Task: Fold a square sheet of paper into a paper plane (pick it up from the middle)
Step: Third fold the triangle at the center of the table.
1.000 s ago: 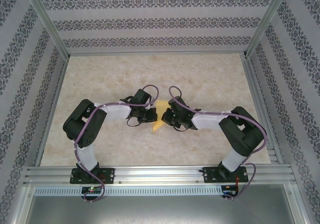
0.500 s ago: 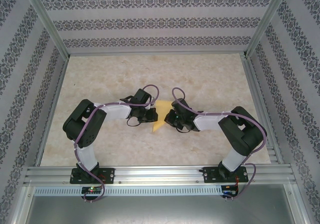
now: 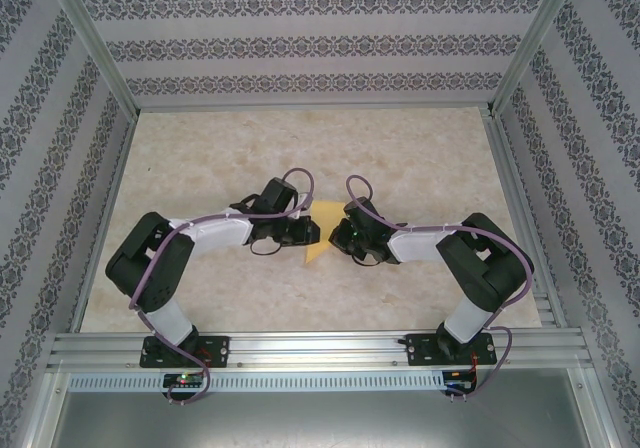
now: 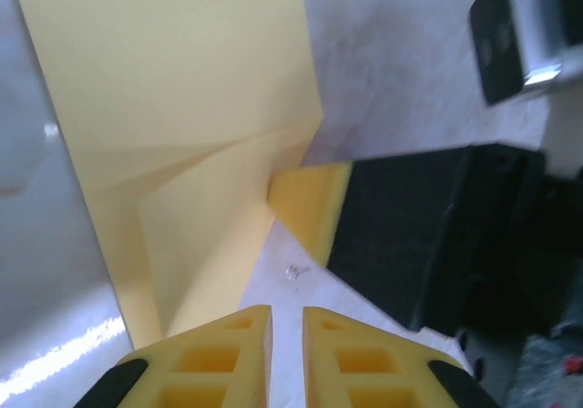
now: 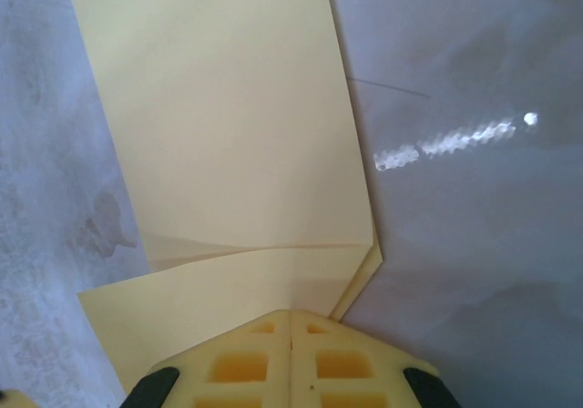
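**A:** What is lying between the two arms?

**B:** A thin yellow-orange paper sheet [image 3: 318,240] is lying near the middle of the pale marbled tabletop [image 3: 420,158], between the two grippers. It is showing a smooth, matte face. A sharp crease is running across it, and one flap is overlapping the layers beneath and ending in a blunt corner.

**A:** What is the right gripper [image 5: 290,321] doing?

**B:** It is pinching the sheet's folded edge, with its yellow pocketed fingers [image 5: 241,367] pressing flat together and leaving only a hairline seam. In the left wrist view, soft creases are fanning out across the paper from that pinch, next to the gripper's black housing.

**A:** And the left gripper [image 4: 287,321]?

**B:** It is sitting released just beside the sheet. Its waffle-pocketed yellow pads [image 4: 228,358] are standing a narrow slit apart, with bare tabletop showing through. I cannot tell whether one finger is touching the paper's edge.

**A:** How is the table surface looking?

**B:** It is looking glossy, with streaks of glare.
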Controlling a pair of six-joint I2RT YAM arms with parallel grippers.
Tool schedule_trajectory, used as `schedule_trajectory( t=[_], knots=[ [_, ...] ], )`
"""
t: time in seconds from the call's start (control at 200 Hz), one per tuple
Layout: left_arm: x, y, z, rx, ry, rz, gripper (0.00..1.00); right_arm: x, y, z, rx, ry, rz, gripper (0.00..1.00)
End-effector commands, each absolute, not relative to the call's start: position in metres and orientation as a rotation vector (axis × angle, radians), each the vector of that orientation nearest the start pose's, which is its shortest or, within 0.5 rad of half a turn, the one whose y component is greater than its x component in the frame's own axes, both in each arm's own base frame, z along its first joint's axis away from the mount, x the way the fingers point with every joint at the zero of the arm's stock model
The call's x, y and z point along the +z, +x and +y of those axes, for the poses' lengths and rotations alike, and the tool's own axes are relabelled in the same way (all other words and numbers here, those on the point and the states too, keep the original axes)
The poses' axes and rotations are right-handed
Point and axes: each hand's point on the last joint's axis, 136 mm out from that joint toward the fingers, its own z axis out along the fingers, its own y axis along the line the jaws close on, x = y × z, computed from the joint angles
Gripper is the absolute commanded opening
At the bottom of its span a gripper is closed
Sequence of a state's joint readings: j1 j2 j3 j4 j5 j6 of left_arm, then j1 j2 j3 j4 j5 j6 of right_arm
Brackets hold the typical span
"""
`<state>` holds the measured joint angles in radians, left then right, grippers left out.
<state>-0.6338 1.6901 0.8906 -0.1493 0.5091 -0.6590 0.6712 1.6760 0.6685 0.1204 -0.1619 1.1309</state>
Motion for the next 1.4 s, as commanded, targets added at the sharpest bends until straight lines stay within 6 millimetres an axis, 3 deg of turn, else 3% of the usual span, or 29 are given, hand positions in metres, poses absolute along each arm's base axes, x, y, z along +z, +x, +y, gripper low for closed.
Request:
schedule_trajectory(
  t=[0.0, 0.36, 0.794, 0.874, 1.134, 1.394],
  knots=[
    [0.060, 0.262, -0.307, -1.122, 0.212, 2.731, 0.15, -0.015, 0.269, 0.244, 0.773, 0.606, 2.741, 0.00],
    [0.029, 0.262, -0.297, -1.005, 0.170, 2.829, 0.12, -0.020, 0.265, 0.239, 0.728, 0.626, 2.768, 0.00],
    [0.013, 0.255, -0.284, -0.909, 0.161, 2.890, 0.11, -0.025, 0.261, 0.233, 0.683, 0.644, 2.791, 0.00],
    [0.019, 0.256, -0.287, -0.934, 0.175, 2.872, 0.11, -0.025, 0.260, 0.233, 0.683, 0.643, 2.793, 0.00],
    [0.064, 0.257, -0.304, -1.120, 0.243, 2.731, 0.12, -0.026, 0.261, 0.233, 0.680, 0.639, 2.797, 0.00],
    [0.047, 0.250, -0.305, -1.124, 0.237, 2.788, 0.12, -0.030, 0.260, 0.233, 0.678, 0.646, 2.807, 0.00]
  ],
)
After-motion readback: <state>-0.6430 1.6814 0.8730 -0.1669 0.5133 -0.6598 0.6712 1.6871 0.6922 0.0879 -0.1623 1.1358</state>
